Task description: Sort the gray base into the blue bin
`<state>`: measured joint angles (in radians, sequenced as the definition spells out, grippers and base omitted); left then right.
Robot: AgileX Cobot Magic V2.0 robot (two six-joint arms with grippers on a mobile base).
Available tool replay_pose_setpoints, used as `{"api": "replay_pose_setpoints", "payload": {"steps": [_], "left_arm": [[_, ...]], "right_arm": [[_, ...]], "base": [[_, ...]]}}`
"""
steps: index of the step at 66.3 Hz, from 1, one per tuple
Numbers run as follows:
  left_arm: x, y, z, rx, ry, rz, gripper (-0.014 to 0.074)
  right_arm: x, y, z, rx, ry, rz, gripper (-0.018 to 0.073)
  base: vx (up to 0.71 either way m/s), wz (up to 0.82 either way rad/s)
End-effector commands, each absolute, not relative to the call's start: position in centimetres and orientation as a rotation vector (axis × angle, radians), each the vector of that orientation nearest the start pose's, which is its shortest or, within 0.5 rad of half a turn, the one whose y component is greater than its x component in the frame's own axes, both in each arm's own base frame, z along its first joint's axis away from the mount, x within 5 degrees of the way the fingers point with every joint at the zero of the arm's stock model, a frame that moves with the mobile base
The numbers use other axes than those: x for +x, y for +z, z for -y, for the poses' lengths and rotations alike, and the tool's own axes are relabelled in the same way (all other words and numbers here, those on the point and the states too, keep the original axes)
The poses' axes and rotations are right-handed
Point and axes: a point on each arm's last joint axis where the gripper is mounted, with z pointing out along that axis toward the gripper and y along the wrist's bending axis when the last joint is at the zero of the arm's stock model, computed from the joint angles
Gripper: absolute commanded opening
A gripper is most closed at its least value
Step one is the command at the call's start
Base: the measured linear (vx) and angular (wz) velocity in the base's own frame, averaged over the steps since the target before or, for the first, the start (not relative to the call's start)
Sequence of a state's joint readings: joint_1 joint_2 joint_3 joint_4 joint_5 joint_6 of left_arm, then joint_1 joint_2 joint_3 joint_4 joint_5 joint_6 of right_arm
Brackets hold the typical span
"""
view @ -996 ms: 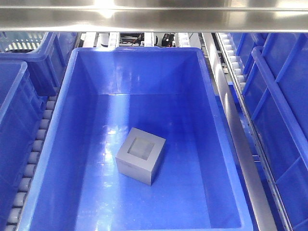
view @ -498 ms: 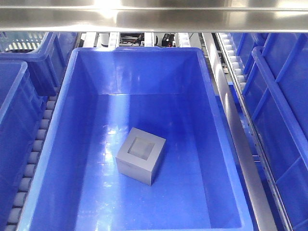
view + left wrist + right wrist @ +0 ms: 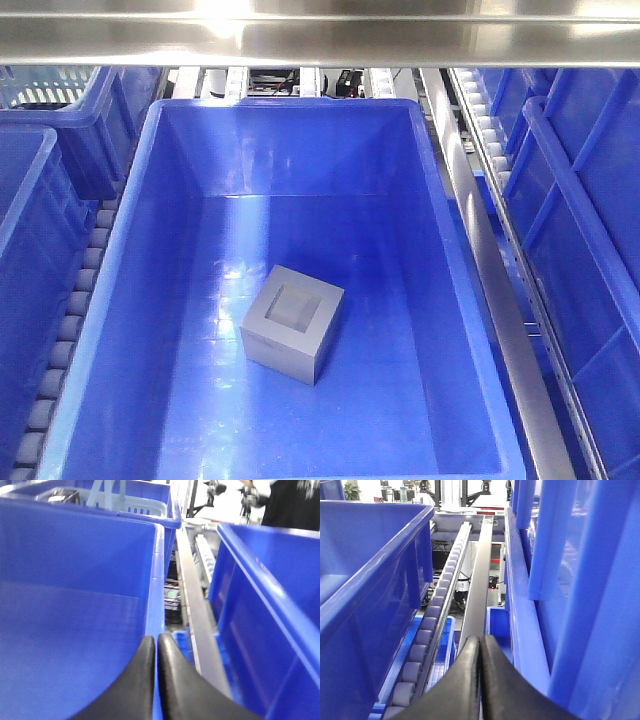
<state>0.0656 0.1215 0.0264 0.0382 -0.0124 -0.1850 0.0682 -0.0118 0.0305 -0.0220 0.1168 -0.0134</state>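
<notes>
Front view: gray base (image 3: 292, 324) sits on the floor of the blue bin (image 3: 430, 180), lower centre of frame, recess face up, clear of all walls; more bins (image 3: 45, 200) at left and right edges, roller track (image 3: 75, 310) between left bins and the blue bin, metal rail (image 3: 495, 300) along its right side

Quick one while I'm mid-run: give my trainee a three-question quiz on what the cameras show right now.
1. True or false: the gray base lies inside the blue bin.
2. Which way does the base's recess face? A up, B down, C sideways
3. Fill in: both grippers' fingers are ____.

Key:
1. True; it rests on the bin floor.
2. A.
3. Shut, with nothing held: left gripper, right gripper.
</notes>
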Motion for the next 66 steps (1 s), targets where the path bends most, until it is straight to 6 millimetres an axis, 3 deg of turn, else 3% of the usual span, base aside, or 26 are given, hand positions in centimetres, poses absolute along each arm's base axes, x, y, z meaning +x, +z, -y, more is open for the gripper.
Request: {"api": "replay_pose_setpoints", "payload": {"steps": [1, 19, 44, 66], "left_arm": [[6.7, 19.2, -0.5, -0.138, -0.028, -1.59, -0.0006], [5.7, 19.1, -0.3, -0.061, 0.038, -1.558, -0.0006], [5.7, 19.0, 0.2, 0.031, -0.022, -1.569, -0.0006], [5.7, 19.0, 0.2, -0.038, -0.101, -1.571, -0.0006]], "right_arm": [[5.6, 19.6, -0.3, -0.088, 0.008, -1.541, -0.0009], [5.6, 19.6, -0.3, -0.088, 0.008, -1.541, -0.0009], [5.6, 19.6, -0.3, -0.088, 0.008, -1.541, -0.0009], [5.6, 19.6, -0.3, -0.088, 0.008, -1.541, -0.0009]], "base": [[0.0, 0.0], [0.0, 0.0], [0.0, 0.0], [0.0, 0.0]]}}
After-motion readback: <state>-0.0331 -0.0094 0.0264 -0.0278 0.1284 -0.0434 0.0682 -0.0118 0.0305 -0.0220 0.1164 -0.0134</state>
